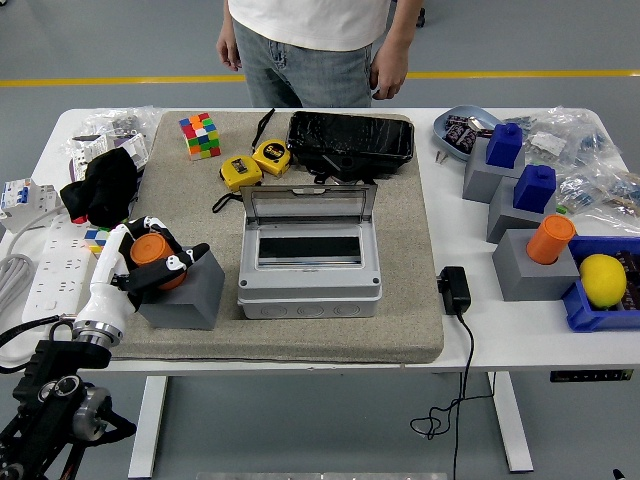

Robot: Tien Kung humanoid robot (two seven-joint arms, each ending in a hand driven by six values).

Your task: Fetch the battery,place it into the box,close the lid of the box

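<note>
Head view. The left hand (pixel 150 262), at lower left of the frame, is clenched around the orange battery (pixel 152 252), which sits at the top of a grey block (pixel 188 292) on the grey mat (pixel 410 300). Just right of the block, at centre frame, stands the grey box (pixel 310 275), its clear lid (pixel 310 205) raised upright at the rear. A second orange cylinder (pixel 551 238) sits in a grey block at right. A person (pixel 310 45) stands at the far side of the table (pixel 520 325), at top of frame, hands hanging by the sides.
</note>
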